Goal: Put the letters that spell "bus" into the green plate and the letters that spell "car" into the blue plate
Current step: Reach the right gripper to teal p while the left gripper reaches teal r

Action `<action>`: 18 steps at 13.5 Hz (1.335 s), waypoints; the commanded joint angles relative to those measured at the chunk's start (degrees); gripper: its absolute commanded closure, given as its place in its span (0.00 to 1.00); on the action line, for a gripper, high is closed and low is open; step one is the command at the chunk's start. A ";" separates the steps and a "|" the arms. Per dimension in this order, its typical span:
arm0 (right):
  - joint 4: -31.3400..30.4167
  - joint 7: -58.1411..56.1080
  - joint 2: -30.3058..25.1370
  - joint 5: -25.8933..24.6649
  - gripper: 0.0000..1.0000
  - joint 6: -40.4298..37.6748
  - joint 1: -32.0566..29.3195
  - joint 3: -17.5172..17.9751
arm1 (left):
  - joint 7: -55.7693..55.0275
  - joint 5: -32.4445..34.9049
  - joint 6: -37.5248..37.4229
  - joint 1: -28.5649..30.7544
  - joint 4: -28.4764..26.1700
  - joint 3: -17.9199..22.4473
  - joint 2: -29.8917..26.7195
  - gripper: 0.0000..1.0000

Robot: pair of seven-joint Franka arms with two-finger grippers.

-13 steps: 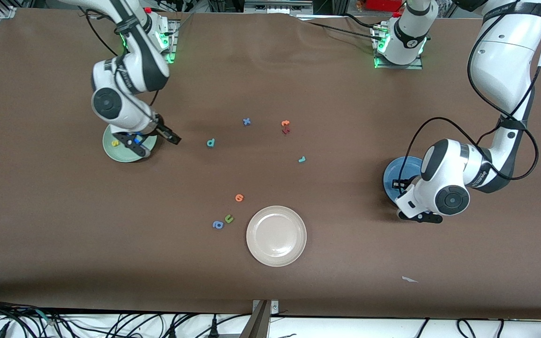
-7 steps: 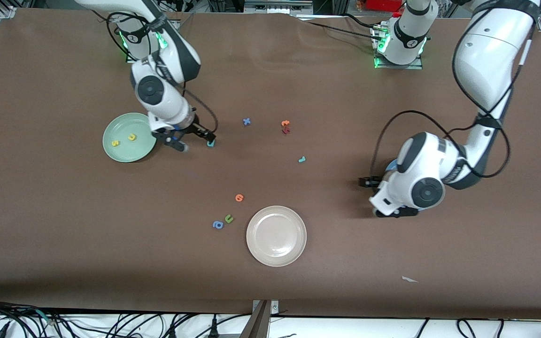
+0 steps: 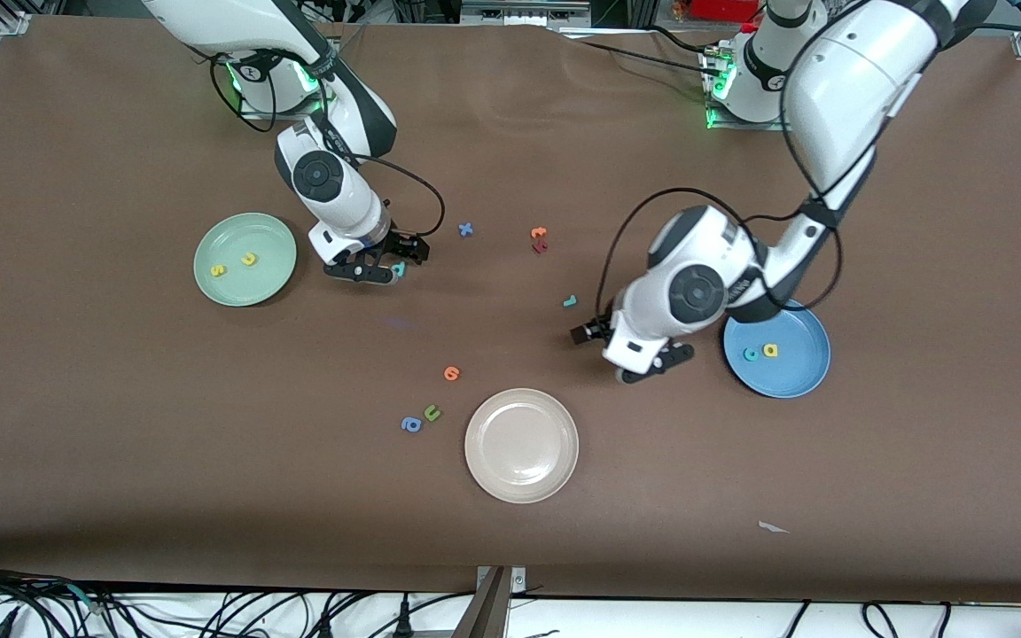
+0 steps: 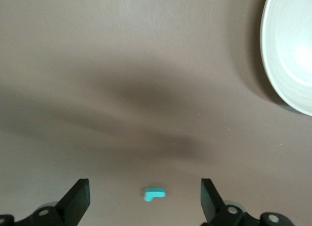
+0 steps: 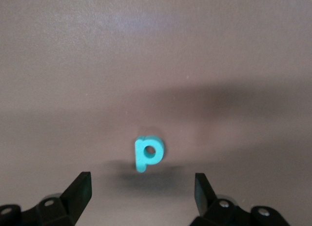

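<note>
The right claw (image 3: pixel 391 260) hovers over the teal p (image 5: pixel 148 153), fingers apart, beside the green plate (image 3: pixel 209 244). The left claw (image 3: pixel 621 350) hovers by the teal r (image 4: pixel 154 193), fingers apart, near the blue plate (image 3: pixel 807 368) on the table (image 3: pixel 120 425).

The left claw (image 4: pixel 145 199) shows its 2 dark fingers (image 4: pixel 77 200) spread wide apart over the brown surface (image 4: pixel 122 65). Between them lies a small teal hooked r (image 4: pixel 154 193), flat on the surface and touching neither finger. A soft dark shadow crosses the surface above it. The curved rim of a cream-white plate (image 4: pixel 280 70) (only partly in frame) sits well apart from the letter.
</note>
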 commanded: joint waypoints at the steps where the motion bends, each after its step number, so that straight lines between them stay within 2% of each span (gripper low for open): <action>1: -0.08 -2.68 -0.14 -1.20 0.08 0.45 -0.34 -0.45 | -12.04 5.32 5.73 -1.41 -6.08 0.01 -2.63 0.00; 2: -0.08 -2.68 0.20 -1.20 0.12 0.45 -0.25 -0.45 | -15.56 7.79 8.19 -2.29 -7.92 0.01 -2.63 0.00; 4: 0.01 -2.59 0.82 -1.11 0.12 0.53 -0.43 -0.45 | -21.29 12.01 9.97 -3.53 -9.77 0.01 -2.54 0.00; 9: 0.10 -1.09 1.88 -1.02 0.15 1.23 0.01 -0.45 | -27.11 14.83 13.23 -6.16 -10.13 0.53 -0.78 0.01; 12: 0.27 -0.92 2.76 -0.94 0.18 1.33 -0.08 -0.62 | -30.71 18.70 13.49 -6.87 -10.05 0.53 0.36 0.10; 14: 0.36 -1.01 2.84 -0.94 0.28 1.24 -0.16 -0.62 | -31.68 19.50 14.02 -6.87 -10.13 0.53 0.89 0.17; 18: 0.45 -1.01 2.76 -1.02 0.29 1.06 -0.43 -2.03 | -31.86 19.50 14.19 -6.96 -10.13 0.53 1.42 0.24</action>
